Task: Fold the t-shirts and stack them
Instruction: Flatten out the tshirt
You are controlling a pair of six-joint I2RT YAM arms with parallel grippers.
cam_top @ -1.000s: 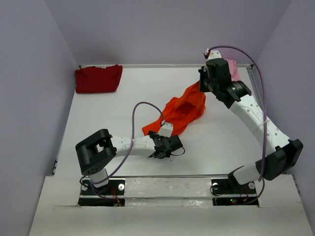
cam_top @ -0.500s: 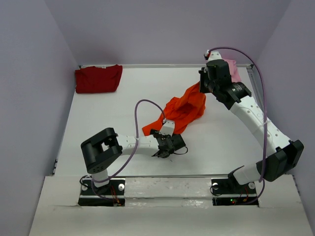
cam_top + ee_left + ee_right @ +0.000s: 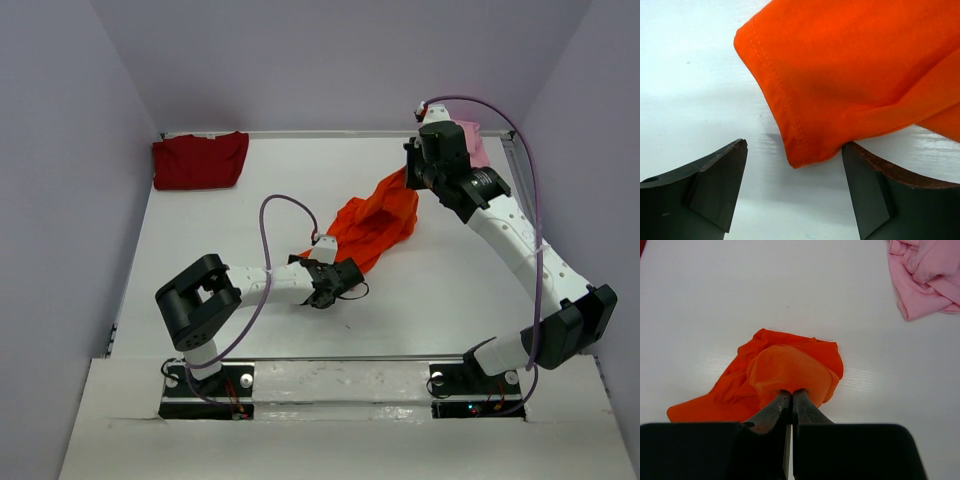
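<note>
Jaws, left: spread wide, holding nothing. My left gripper (image 3: 794,152) sits low over the white table (image 3: 695,75). A stitched hem corner of the orange t-shirt (image 3: 850,65) reaches down into the gap between the pads. The cloth's edge meets the tip of the finger (image 3: 865,190) at the right of that view. Whether it rests on the finger or only passes over it, I cannot tell.

Jaws, right: clenched tight on a raised fold of the same orange shirt. My right gripper (image 3: 790,392) is out toward the far right of the table. The fold bulges up just past the pinched tips, and the rest of the shirt trails down and lies crumpled on the table, running back toward my left gripper.

Beyond that: the pink t-shirt (image 3: 925,275) is bunched at the far right edge, apart from the orange one. The dark red t-shirt (image 3: 200,160) lies flat in the far left corner, well away from both.

Hard to make out: from above, my right arm covers most of the pink shirt. My right wrist view cuts its far side off.
</note>
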